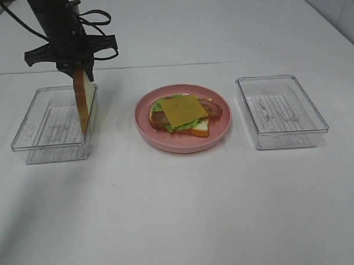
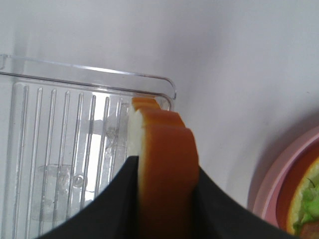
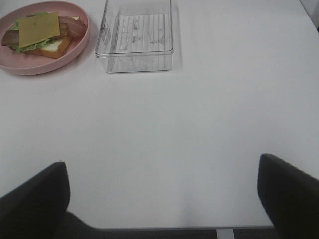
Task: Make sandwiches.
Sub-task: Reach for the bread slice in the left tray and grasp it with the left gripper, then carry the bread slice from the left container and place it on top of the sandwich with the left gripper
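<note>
Left fingers [image 2: 167, 209]: closed on a white bread slice with tan-orange crust [image 1: 84, 104], pinched across its thickness. The slice hangs on edge, near vertical, over the inner end of the left clear rectangular plastic tray [image 1: 34, 123]; whether its low corner clears the tray wall cannot be told.

Right fingers [image 3: 162, 199]: spread wide, holding nothing, hovering over bare white desk [image 1: 185, 213] well away from the right clear plastic tray [image 3: 134, 35].

Open stack on the round pink plate [image 1: 144, 119], between the trays: lower white bread slice [image 1: 200, 130], frilly green lettuce [image 1: 160, 103], reddish-brown bacon strips [image 1: 214, 108], yellow-orange cheese square [image 1: 182, 110] on top. Top slice not yet placed.

Risks, as I judge them:
- Narrow hold near one end; the slice could pivot or slip during the carry.
- A low corner could catch the tray wall and drag the light tray.
- The slice must be turned flat; released tilted, it may land on edge and topple.
- Dragging across the cheese could skew the layers.
- Bacon overhangs on the plate's right; an off-centre drop leaves it lopsided.
</note>
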Robot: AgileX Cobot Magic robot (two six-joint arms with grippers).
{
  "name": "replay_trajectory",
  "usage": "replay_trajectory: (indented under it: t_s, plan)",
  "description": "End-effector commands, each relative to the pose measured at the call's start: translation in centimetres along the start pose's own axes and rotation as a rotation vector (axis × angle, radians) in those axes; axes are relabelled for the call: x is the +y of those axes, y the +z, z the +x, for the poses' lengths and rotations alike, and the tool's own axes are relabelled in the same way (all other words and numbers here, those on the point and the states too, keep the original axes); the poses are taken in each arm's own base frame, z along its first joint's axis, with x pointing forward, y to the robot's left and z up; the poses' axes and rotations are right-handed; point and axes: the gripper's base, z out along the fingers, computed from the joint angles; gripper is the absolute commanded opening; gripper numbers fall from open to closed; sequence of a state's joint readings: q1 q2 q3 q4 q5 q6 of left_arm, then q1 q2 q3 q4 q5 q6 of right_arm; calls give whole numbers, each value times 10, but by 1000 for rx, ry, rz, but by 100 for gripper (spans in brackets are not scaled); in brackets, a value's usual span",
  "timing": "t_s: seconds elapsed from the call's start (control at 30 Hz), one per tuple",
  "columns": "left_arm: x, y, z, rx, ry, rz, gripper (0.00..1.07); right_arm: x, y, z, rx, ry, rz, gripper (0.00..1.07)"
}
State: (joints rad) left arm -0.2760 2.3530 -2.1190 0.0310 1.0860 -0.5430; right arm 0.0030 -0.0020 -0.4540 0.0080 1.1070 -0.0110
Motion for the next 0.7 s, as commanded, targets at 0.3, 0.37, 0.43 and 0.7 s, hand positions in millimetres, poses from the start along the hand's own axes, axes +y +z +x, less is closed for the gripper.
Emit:
replay_trajectory:
  t_s: [0.3, 0.37, 0.43, 0.7]
  plan:
    - [1, -49, 5, 39, 40, -25, 5, 1, -3, 2, -41, 0, -2, 98]
    - [3, -57, 6, 65, 64, -39, 5, 1, -3, 2, -41, 0, -2, 98]
    - [3, -61, 7, 79, 74, -44, 5, 1, -3, 2, -41, 0, -2, 98]
    - [-5, -104, 4, 18, 98, 69, 5, 1, -3, 2, -41, 0, -2, 98]
